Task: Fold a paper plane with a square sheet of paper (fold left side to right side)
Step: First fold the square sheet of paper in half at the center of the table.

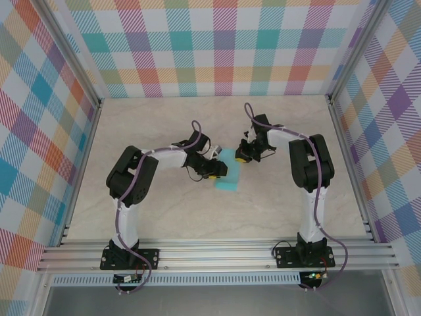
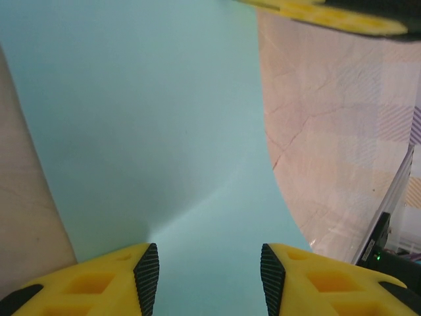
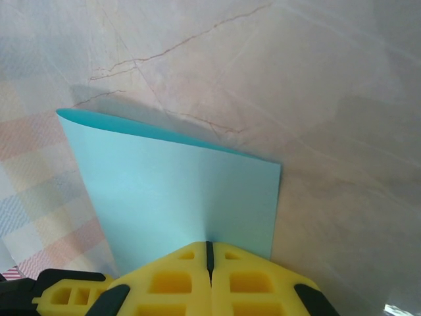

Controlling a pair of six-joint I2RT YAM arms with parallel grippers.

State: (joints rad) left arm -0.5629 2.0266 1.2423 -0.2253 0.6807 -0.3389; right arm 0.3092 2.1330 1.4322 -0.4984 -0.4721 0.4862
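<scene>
Ringing the marbled tabletop [image 1: 164, 131] and turquoise paper [image 1: 230, 179] stand plaid walls [image 1: 217, 46].

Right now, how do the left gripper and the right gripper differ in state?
The left gripper stands open over the square sheet of paper; the right gripper is shut, pinching its edge. The left gripper reaches it from the left, the right gripper from the far right. Both have yellow fingers.

Both arms reach inward with bent elbows, their wrists nearly meeting. The left gripper [image 2: 209, 266] holds its yellow fingers [image 2: 99, 283] well apart. The right gripper [image 3: 209, 247] has its fingers pressed tight together, pinching an edge of the square sheet of paper [image 3: 177, 197].
</scene>
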